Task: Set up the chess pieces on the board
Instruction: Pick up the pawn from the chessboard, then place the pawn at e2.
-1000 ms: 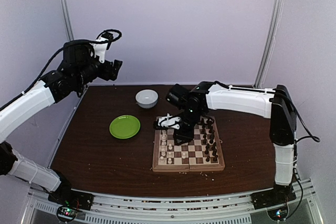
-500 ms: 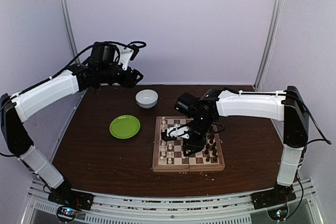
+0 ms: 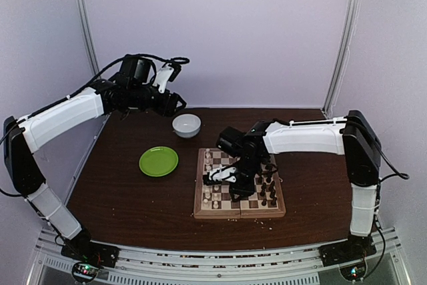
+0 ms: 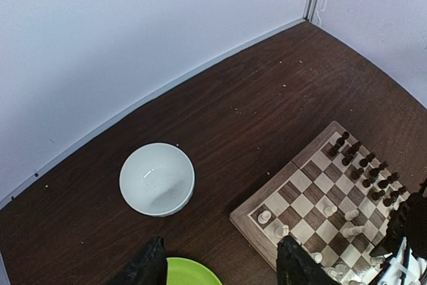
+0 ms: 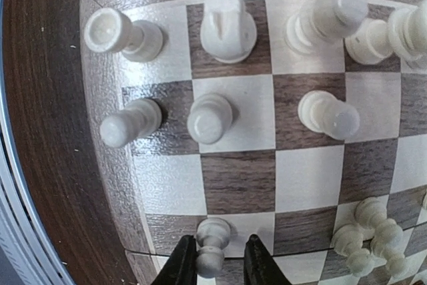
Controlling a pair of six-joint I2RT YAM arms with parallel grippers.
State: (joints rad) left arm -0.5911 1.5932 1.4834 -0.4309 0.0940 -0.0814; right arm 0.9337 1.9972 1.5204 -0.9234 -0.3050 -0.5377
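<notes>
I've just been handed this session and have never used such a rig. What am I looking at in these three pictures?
Two white robot arms are bolted at the table's near edge, each ending in a two-finger gripper. The wide picture comes from a fixed camera above and behind them, and the other two come from a camera on each wrist. On the dark wooden table lie a chessboard, a green plate and a white bowl. Cream pieces and dark pieces stand on the board. The left gripper hangs open in the air, holding nothing. The right gripper is low over the board, its fingers either side of a cream pawn. Whether it grips the pawn is unclear.
</notes>
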